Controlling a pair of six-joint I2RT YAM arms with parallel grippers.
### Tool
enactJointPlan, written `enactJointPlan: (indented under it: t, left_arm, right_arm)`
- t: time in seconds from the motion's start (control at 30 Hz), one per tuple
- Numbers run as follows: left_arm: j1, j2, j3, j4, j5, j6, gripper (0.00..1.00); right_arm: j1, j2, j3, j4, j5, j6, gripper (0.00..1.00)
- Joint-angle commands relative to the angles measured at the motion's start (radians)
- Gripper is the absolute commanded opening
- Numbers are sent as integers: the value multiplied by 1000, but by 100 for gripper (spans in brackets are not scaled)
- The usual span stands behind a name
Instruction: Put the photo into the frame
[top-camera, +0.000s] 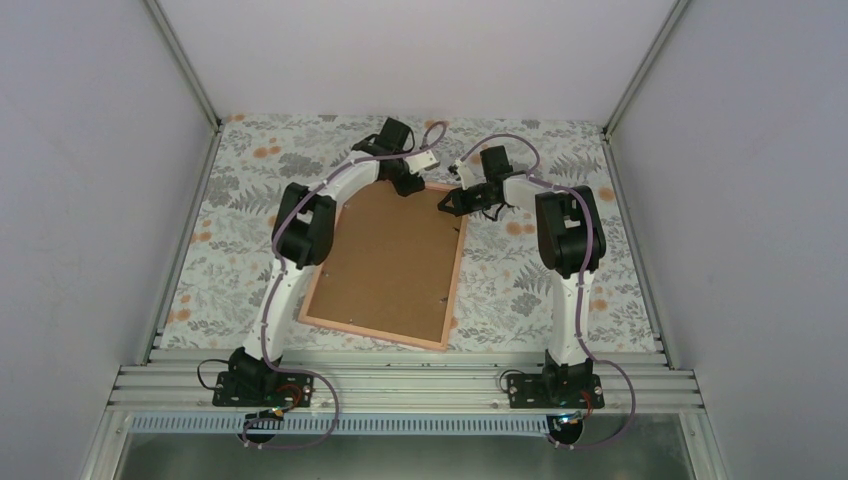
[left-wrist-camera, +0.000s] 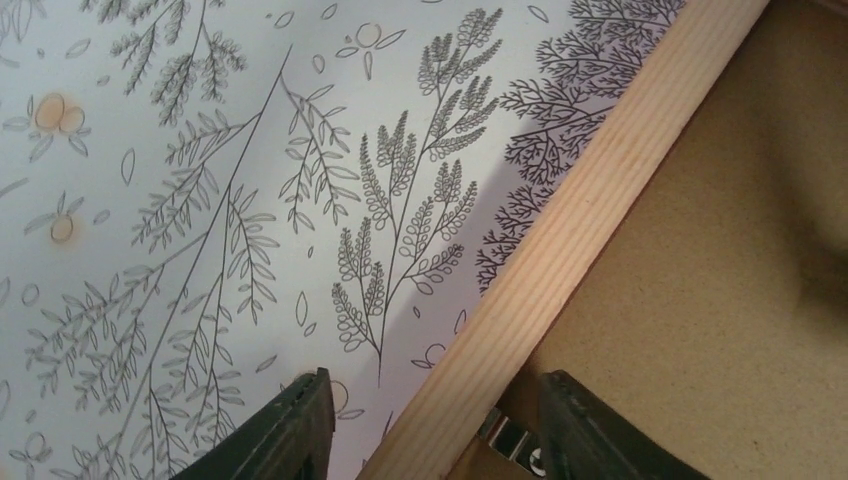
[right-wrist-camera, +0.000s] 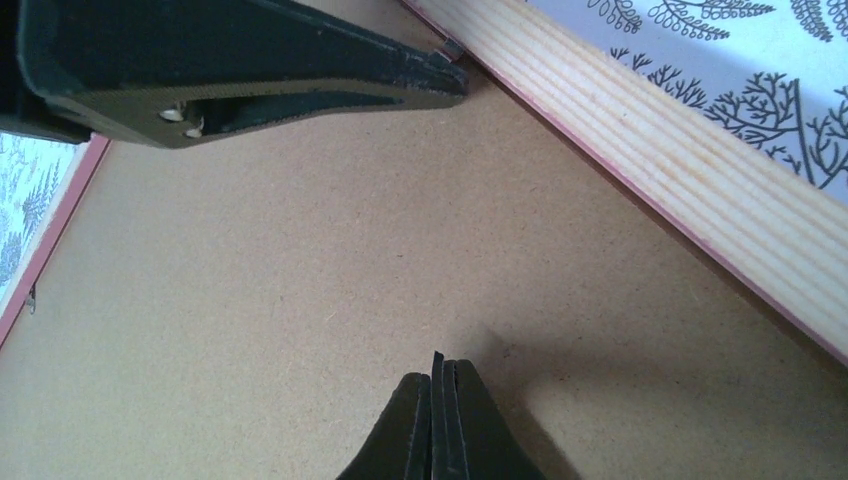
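Observation:
The frame (top-camera: 458, 275) lies face down on the table, its pale wood-pink rail around a brown backing board (top-camera: 390, 260). The photo is not in view. My left gripper (top-camera: 408, 185) is open at the frame's far edge; in the left wrist view its jaws (left-wrist-camera: 435, 385) straddle the rail (left-wrist-camera: 580, 210), one finger over the cloth and one over the board (left-wrist-camera: 720, 280). My right gripper (top-camera: 452, 203) is shut and empty just above the board (right-wrist-camera: 300, 280) near the far right corner (right-wrist-camera: 437, 375). The rail (right-wrist-camera: 650, 130) runs beside it.
A floral tablecloth (top-camera: 250, 200) covers the table. A small metal clip (left-wrist-camera: 515, 440) sits at the rail's inner edge by my left fingers. The left gripper's finger (right-wrist-camera: 250, 60) shows at the top of the right wrist view. Grey walls enclose three sides.

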Motion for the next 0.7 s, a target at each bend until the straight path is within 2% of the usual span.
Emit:
enactJointPlan:
  t: [0.0, 0.07, 0.13, 0.27, 0.37, 0.47, 0.6, 0.63, 0.67]
  left_arm:
    - [8, -72, 18, -32, 64, -37, 54]
    - [7, -130, -1, -37, 84, -34, 56]
    - [8, -208, -62, -33, 92, -11, 57]
    - [3, -446, -287, -16, 103, 69, 62]
    - [-19, -630, -481, -38, 108, 152, 65]
    - [-81, -813, -669, -81, 57, 218, 67]
    - [-204, -1019, -884, -169, 10, 223, 67]
    - [-241, -1057, -934, -189, 1, 210, 67]
    - [-284, -1092, -993, -205, -14, 198, 67]
  right_arm:
    - [-8, -6, 6, -111, 14, -20, 4]
    - [-7, -38, 43, -127, -22, -25, 6]
    - [-7, -80, 83, -145, -33, -30, 13]
    - [-11, -193, 123, -164, -3, -55, 25]
    - [-19, -290, 118, -191, 52, -88, 46]
    - [-43, -385, 72, -197, 92, -101, 62]
    - [-97, -516, -24, -171, 113, -83, 94]
    - [-114, -561, -52, -156, 111, -76, 99]
    - [-131, -598, -84, -140, 103, -70, 100]
